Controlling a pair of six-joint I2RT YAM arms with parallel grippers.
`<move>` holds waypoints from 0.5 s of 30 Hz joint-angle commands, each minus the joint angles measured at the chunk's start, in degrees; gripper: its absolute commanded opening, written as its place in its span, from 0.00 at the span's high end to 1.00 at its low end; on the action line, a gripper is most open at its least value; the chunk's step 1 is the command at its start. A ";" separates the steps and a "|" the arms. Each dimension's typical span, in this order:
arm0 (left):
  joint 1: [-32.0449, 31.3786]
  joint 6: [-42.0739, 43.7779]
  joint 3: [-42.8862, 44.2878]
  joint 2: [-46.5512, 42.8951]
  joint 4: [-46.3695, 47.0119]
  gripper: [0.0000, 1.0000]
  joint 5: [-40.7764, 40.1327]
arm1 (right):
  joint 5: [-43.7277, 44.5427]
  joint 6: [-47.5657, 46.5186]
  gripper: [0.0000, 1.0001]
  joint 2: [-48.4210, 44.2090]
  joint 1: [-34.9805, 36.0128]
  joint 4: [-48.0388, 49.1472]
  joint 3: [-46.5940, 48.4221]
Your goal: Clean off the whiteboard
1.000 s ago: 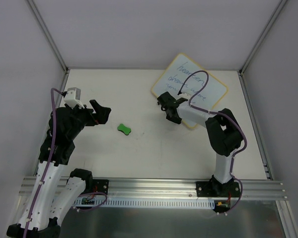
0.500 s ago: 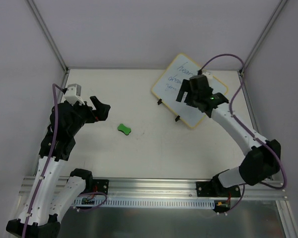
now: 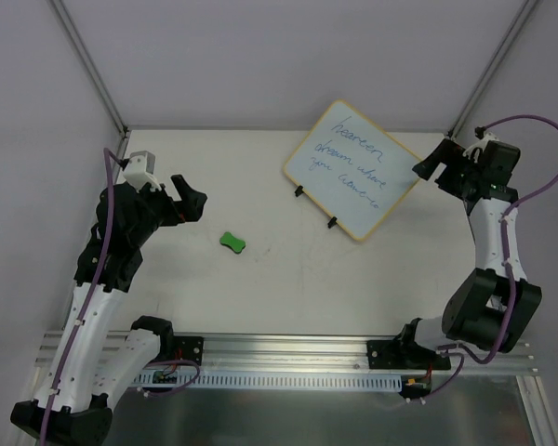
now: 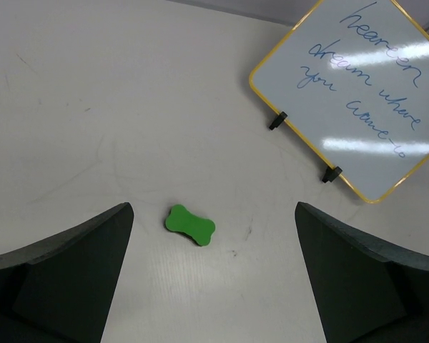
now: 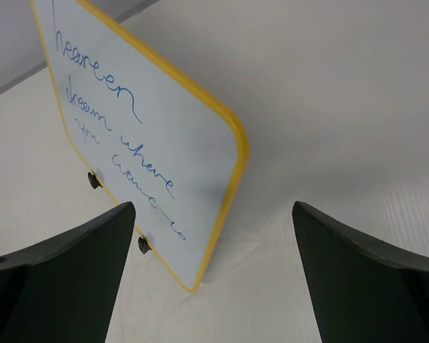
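Note:
The whiteboard (image 3: 353,169) stands tilted at the back right of the table, yellow-framed, with blue handwriting across it and two black feet on its lower left edge. It also shows in the left wrist view as whiteboard (image 4: 350,93) and, close up, in the right wrist view as whiteboard (image 5: 129,128). My right gripper (image 3: 435,163) is open just off the board's right corner, holding nothing; from its wrist the right gripper (image 5: 213,207) frames the board's near edge. My left gripper (image 3: 190,201) hangs open at the left, empty. The left gripper (image 4: 213,209) looks down on a green bone-shaped eraser (image 4: 189,224).
The green eraser (image 3: 232,242) lies on the table between the arms, left of centre. Grey walls and aluminium posts (image 3: 93,70) close in the back and sides. A metal rail (image 3: 288,353) runs along the near edge.
The right arm has swung from over the board's lower left edge out to its right side, and its jaws have opened. The handwriting is now uncovered. The left arm barely moved.

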 commanded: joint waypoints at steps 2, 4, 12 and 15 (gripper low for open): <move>-0.46 1.27 1.60 0.50 0.91 0.01 0.28 | -14.86 -4.03 0.06 5.58 -1.79 8.49 -0.15; -0.37 1.27 1.51 0.77 0.91 0.01 0.46 | -19.52 -4.47 0.09 8.13 -2.23 10.52 0.63; -0.37 2.24 0.89 1.65 0.82 0.01 0.81 | -26.89 -8.16 0.23 19.20 -2.76 11.76 6.52; -0.37 2.50 0.19 1.74 0.73 0.01 0.99 | -28.84 -8.25 0.32 21.23 -2.76 12.81 7.49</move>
